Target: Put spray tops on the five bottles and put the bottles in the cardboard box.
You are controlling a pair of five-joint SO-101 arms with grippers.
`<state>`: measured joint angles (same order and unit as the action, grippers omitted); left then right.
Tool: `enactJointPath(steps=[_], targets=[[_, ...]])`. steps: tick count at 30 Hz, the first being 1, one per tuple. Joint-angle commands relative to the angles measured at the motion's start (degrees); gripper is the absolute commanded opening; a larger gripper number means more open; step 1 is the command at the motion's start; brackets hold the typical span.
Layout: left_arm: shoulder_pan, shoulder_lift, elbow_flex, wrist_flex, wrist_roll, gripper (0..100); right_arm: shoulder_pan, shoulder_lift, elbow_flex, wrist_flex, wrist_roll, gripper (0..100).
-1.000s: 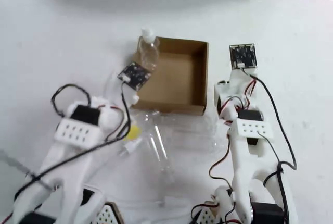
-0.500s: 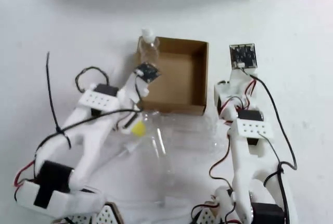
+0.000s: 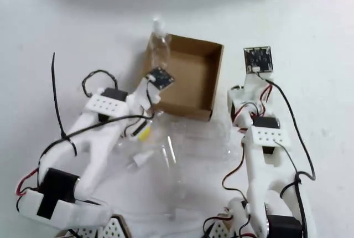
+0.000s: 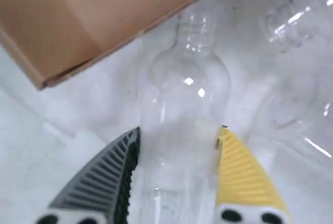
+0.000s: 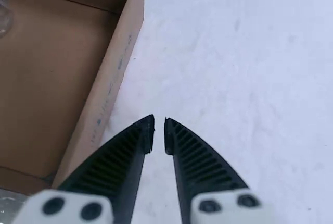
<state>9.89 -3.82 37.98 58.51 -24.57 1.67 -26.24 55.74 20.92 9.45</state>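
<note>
The left gripper (image 4: 178,130) has its grey and yellow ribbed jaws pressed against either side of a clear plastic bottle (image 4: 184,88) with round shoulders. The bottle lies on the white table (image 5: 250,52), its bare threaded neck pointing at the near wall of the brown cardboard box (image 4: 93,15) and no spray top on it. The right gripper (image 5: 158,135) sits just right of the box, its black jaws almost closed on nothing. The bottle's thin, glossy wall could slip from the ribs or buckle under a harder squeeze, and a forward push would likely shove the light box, which sits askew. Loose clear bottles (image 3: 193,144) lie beside it and could easily be knocked rolling. An upright bottle (image 3: 159,50) stands at the box's far-left corner.
</note>
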Motion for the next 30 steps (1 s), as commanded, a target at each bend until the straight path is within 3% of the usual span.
enactJointPath(steps=[1, 18, 23, 27, 30], targets=[[0.2, -5.3, -1.5, 5.5, -0.4, 2, -0.7, -0.1, -2.8, 0.0, 0.7, 1.8], [-0.6, -25.1, -1.5, 28.4, -0.3, 2, -0.7, -0.1, -2.7, 0.2, 0.7, 1.8], [-13.0, -30.3, -1.5, 29.7, 0.1, 2, -0.7, -0.1, -2.7, 0.3, 0.7, 1.8], [-24.9, -30.5, -1.0, 23.6, 0.2, 2, -0.7, -0.1, -2.7, 0.3, 0.7, 1.8], [-28.8, -30.4, 2.9, 17.6, 0.2, 2, -0.7, -0.1, -2.7, 0.3, 0.7, 1.8]])
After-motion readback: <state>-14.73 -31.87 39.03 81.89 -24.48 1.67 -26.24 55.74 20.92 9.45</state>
